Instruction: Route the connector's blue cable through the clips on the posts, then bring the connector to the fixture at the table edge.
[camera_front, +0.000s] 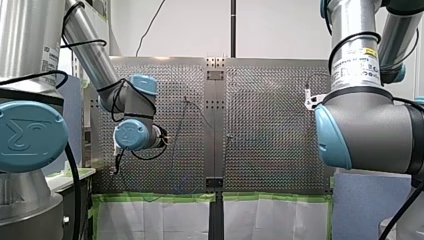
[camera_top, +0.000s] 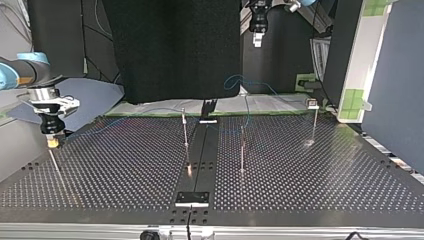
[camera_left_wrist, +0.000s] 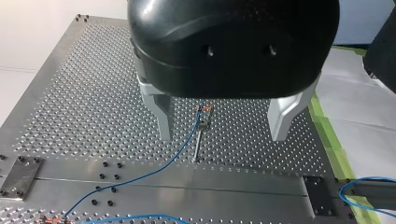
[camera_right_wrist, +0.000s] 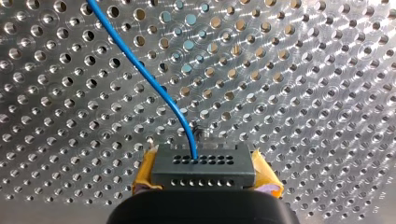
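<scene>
Front view: perforated table (camera_front: 270, 125) with a dark centre strip (camera_front: 215, 140); my left arm (camera_front: 125, 105) and my right arm (camera_front: 365, 125) flank the strip.
Top view: my right gripper (camera_top: 51, 140), well off the strip towards the view's left, pinches the connector (camera_top: 52, 144) above the table; the blue cable (camera_top: 239, 80) loops beyond the strip's far end.
Left wrist view: my left gripper (camera_left_wrist: 223, 126) is spread wide and holds nothing; its metal fingers (camera_left_wrist: 163, 119) are well away from any post; the cable reaches a post's clip (camera_left_wrist: 204, 108).
Right wrist view: yellow pads (camera_right_wrist: 147, 170) clamp the grey connector; the cable enters one top-row hole.

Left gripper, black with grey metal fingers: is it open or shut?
Open: my left gripper holds nothing; its metal fingers stand wide apart.
</scene>
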